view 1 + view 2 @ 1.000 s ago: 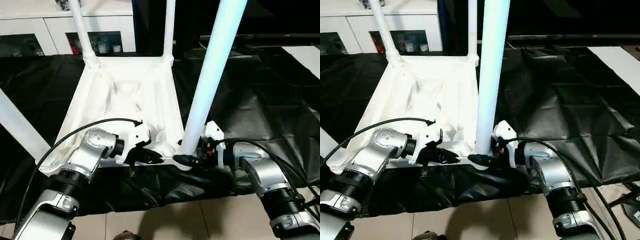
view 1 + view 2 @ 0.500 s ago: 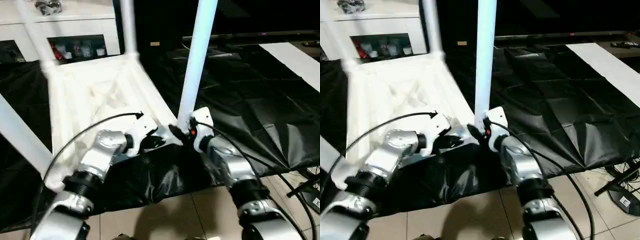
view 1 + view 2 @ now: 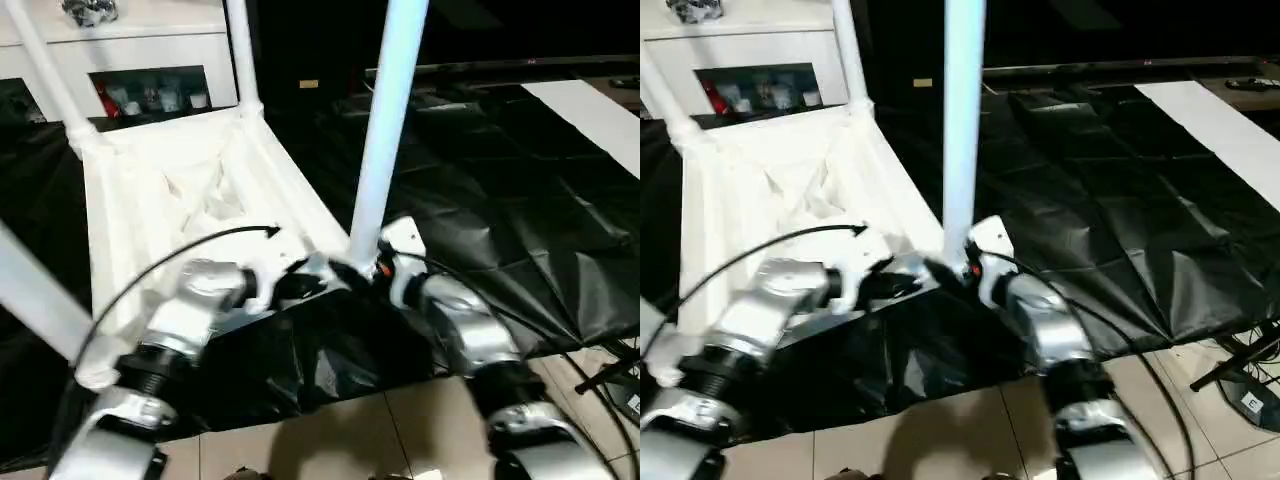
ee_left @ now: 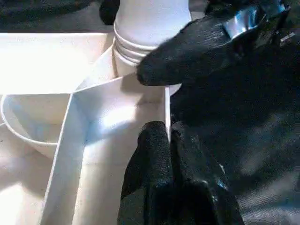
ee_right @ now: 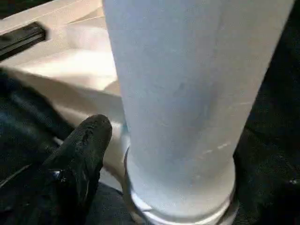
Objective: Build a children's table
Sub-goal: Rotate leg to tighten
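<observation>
The children's table lies upside down on a black sheet, its white top (image 3: 160, 190) facing down with the ribbed underside up. Its white legs stand up from the corner sockets, the near right leg (image 3: 385, 130) closest to both grippers. My left gripper (image 3: 320, 275) is shut on the thin rim (image 4: 166, 108) of the top, just beside that corner. My right gripper (image 3: 365, 270) reaches around the leg's base. One black finger (image 5: 86, 150) stands just off the tube (image 5: 183, 103), and the other finger is hidden behind the tube.
A white cabinet (image 3: 150, 60) with glass doors stands behind the table. The black sheet (image 3: 500, 220) spreads to the right, with a white strip (image 3: 590, 110) at its far right. Tiled floor (image 3: 350, 440) runs along the near edge, and a dark stand foot (image 3: 615, 375) sits at the right.
The whole picture has shifted with the head. Both grippers stay at the near right corner. The right gripper's fingers have spread off the leg's base.
</observation>
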You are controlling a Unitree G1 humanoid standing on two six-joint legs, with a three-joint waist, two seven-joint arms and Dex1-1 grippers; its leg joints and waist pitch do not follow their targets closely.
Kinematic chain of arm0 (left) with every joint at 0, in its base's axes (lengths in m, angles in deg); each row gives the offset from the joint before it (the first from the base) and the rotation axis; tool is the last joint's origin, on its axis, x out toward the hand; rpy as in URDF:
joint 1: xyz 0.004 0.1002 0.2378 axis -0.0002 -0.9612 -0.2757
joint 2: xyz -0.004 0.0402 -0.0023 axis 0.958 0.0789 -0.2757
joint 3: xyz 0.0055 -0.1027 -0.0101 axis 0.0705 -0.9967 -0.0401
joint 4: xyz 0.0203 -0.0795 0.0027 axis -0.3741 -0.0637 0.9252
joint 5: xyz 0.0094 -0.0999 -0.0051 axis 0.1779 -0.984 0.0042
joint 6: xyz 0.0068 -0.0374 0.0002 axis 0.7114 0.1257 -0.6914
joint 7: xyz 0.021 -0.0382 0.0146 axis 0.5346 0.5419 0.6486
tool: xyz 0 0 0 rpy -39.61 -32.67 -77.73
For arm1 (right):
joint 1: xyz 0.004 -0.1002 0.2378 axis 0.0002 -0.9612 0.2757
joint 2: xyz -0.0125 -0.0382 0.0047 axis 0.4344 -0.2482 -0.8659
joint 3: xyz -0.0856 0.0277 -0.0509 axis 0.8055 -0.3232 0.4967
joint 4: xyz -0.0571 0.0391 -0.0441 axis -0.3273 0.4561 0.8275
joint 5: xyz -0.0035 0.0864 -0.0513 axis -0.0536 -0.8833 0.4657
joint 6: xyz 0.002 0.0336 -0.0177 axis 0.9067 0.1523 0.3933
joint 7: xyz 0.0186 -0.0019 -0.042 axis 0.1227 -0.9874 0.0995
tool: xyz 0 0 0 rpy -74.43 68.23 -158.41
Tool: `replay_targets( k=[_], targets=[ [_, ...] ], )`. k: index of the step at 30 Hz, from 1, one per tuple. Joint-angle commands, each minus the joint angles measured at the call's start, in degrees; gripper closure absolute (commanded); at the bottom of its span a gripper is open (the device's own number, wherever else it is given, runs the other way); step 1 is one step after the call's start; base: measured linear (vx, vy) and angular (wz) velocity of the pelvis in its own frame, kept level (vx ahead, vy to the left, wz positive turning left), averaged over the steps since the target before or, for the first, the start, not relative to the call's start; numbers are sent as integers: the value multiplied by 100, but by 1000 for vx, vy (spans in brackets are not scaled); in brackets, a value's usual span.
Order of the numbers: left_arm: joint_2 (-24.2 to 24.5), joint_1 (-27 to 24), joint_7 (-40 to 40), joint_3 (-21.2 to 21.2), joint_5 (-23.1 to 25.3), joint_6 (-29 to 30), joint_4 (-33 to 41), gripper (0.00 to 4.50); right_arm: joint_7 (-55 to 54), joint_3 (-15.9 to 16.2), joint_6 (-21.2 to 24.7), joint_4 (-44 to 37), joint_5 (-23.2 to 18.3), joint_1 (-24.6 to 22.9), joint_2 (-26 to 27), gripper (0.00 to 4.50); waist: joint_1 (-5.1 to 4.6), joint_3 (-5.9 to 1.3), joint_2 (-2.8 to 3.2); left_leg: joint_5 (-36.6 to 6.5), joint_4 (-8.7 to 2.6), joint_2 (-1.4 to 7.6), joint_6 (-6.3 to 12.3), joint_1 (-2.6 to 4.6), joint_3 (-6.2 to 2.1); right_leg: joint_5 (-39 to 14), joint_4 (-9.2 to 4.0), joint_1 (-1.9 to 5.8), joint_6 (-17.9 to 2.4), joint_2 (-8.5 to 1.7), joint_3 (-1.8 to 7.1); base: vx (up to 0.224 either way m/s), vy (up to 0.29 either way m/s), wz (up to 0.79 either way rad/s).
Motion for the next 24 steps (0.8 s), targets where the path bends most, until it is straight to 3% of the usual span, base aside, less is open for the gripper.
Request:
replay_targets(
  k=[1, 6, 8, 11, 14, 20, 24],
  targets=[
    [-193, 210, -232, 269, -250, -217, 210, 450, 857, 836, 13, -67, -64, -120, 254, 66, 49, -362, 9, -942, -374, 563, 316, 101, -281, -533, -326, 220, -1557, -485, 330, 0, 0, 0],
    [-39, 262, -708, 353, -317, -329, 116, 450, 1821, 1029, 142, -465, -223, -300, -114, 66, 185, -363, 8, -856, -356, 586, 419, 111, -258, -470, -303, 219, -1597, -481, 320, 0, 0, 0],
    [6, 299, -819, 361, -331, -379, 40, 450, 2118, 1100, 258, -632, -298, -366, -235, 66, 256, -346, 10, -1104, -371, 596, 294, 161, -244, -803, -345, 178, -1544, -477, 327, 0, 0, 0],
    [49, 350, -964, 355, -326, -408, -66, 450, 2509, 1236, 401, -812, -321, -467, -410, 88, 300, -331, 20, -1379, -412, 607, 88, 175, -266, -1220, -381, 172, -1422, -494, 338, 0, 0, 0],
    [82, 371, -1065, 359, -335, -400, -103, 450, 2675, 1292, 506, -880, -342, -497, -478, 109, 312, -332, 6, -1510, -423, 600, -44, 188, -271, -1361, -399, 167, -1377, -513, 351, 0, 0, 0],
    [150, 394, -1230, 386, -341, -449, -186, 450, 2887, 1357, 714, -1073, -358, -576, -562, 162, 319, -355, 1, -1195, -407, 596, 52, 140, -279, -991, -350, 201, -1426, -522, 338, 0, 0, 0],
    [136, 400, -1171, 357, -314, -482, -221, 450, 2900, 1358, 773, -1125, -332, -604, -558, 173, 322, -350, 1, -1193, -407, 599, 68, 138, -280, -1040, -357, 201, -1441, -525, 334, 0, 0, 0]
  ],
)
